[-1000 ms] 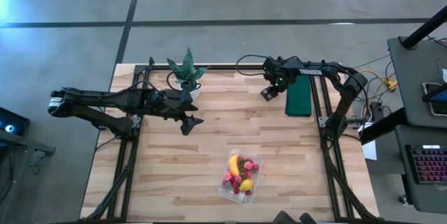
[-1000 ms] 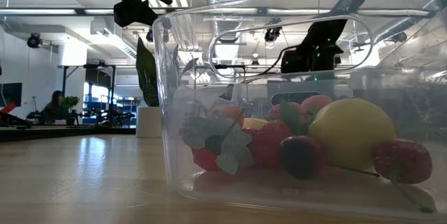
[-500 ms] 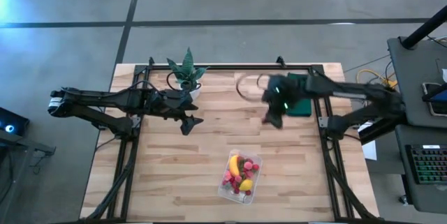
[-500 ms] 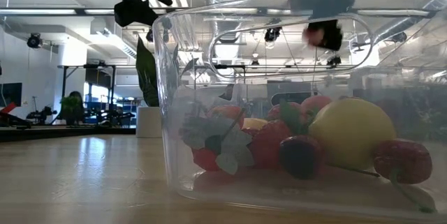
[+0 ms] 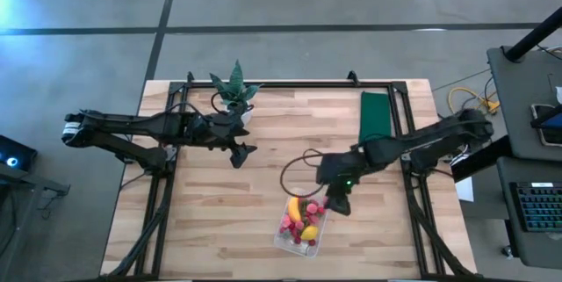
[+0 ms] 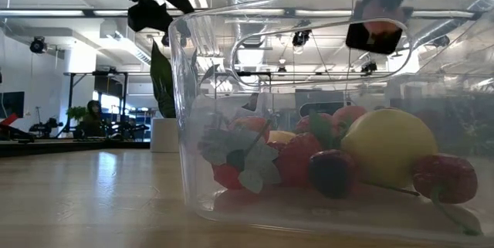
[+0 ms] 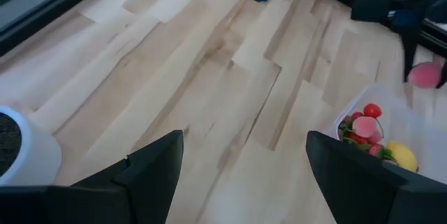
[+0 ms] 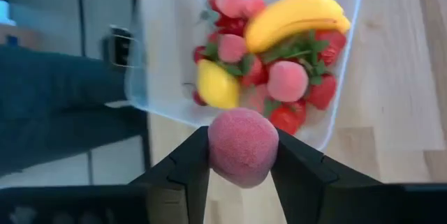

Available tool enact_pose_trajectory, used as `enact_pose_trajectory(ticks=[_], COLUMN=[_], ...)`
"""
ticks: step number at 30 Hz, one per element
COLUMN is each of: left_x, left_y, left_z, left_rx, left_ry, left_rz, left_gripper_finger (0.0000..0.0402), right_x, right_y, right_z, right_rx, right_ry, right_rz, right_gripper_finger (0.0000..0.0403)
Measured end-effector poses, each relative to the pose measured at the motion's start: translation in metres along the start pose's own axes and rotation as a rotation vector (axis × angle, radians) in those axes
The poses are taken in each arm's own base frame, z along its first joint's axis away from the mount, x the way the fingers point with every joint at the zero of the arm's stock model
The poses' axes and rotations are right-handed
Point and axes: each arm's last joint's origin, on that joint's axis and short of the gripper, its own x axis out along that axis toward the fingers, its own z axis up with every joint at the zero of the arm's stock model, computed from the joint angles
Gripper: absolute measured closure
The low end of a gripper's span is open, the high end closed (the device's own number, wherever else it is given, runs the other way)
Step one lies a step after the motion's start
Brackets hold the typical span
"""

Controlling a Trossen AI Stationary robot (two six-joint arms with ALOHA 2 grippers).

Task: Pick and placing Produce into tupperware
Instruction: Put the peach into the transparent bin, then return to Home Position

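Observation:
The clear tupperware [image 5: 303, 222] stands near the table's near edge. It holds red and pink berry pieces, a banana [image 8: 293, 18] and a small lemon [image 8: 216, 84]. My right gripper [image 5: 338, 201] hovers just above the tub's far right corner, shut on a round pink fruit piece [image 8: 243, 147]. The low view also shows this piece [image 6: 382, 28], above the tub's rim [image 6: 309, 5]. My left gripper [image 5: 239, 155] waits open over bare wood left of centre, near the plant. My right gripper pinches the round pink fruit piece [image 8: 243, 147] between its two fingers [image 8: 188, 161], one on each side of it. The fingers slant down from the table's far right. The piece is lifted clear, over the tub's rim [image 8: 328, 123].
A spiky green plant in a white pot [image 5: 234, 93] stands at the far edge, close to my left arm. A flat dark green rectangle [image 5: 376, 117] lies at the far right. Bare wood [image 5: 219, 220] spreads left of the tub. A black frame borders the table.
My right arm has swung from the far right, beside the green rectangle, toward the near edge and up to the tub's far right corner. The pink piece shows between its fingers half a second ago and now. My left arm has stayed put.

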Motion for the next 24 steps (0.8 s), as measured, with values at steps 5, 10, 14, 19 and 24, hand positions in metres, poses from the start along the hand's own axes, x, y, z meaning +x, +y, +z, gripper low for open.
enact_pose_trajectory(ticks=[5, 10, 14, 19, 24], left_x=[0.007, 0.014, 0.016, 0.004, -0.036], left_y=[-0.001, -0.003, -0.004, -0.007, -0.006], left_z=[-0.002, -0.004, -0.005, 0.006, 0.018], left_rx=[-0.021, -0.053, -0.068, -0.078, -0.074], left_ry=[0.023, 0.065, 0.086, 0.042, -0.061], left_rz=[0.01, -0.012, -0.034, -0.09, -0.207], left_gripper_finger=[0.0114, 0.0114, 0.0114, 0.0114, 0.0114], right_x=[0.002, -0.016, -0.048, -0.114, -0.175], right_y=[0.008, 0.022, 0.031, 0.041, 0.05], right_z=[0.017, 0.028, 0.027, 0.017, -0.009], right_rx=[-0.08, -0.151, -0.198, -0.199, -0.124], right_ry=[-0.03, -0.066, -0.073, -0.277, -0.459], right_rz=[-0.002, -0.029, -0.161, -0.415, -0.339], right_gripper_finger=[0.0235, 0.0195, 0.0177, 0.0173, 0.0172])
